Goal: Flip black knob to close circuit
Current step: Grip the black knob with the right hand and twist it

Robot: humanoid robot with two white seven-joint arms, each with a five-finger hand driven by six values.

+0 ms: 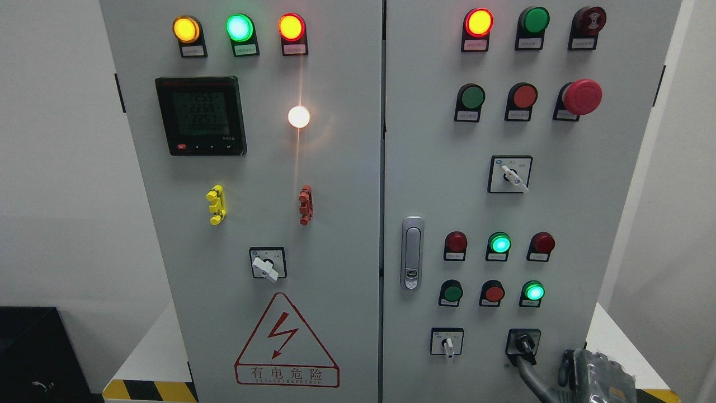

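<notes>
Crowding the panel's bottom edge, the right hand (596, 375) pinches the black knob (524, 342) from its lower right with one finger.

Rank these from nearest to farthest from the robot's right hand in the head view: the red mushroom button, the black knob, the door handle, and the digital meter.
From the right hand, at the bottom right:
1. Black knob, just left of the hand.
2. Door handle, on the right door's left edge.
3. Red mushroom button, upper right.
4. Digital meter, upper left door.
</notes>
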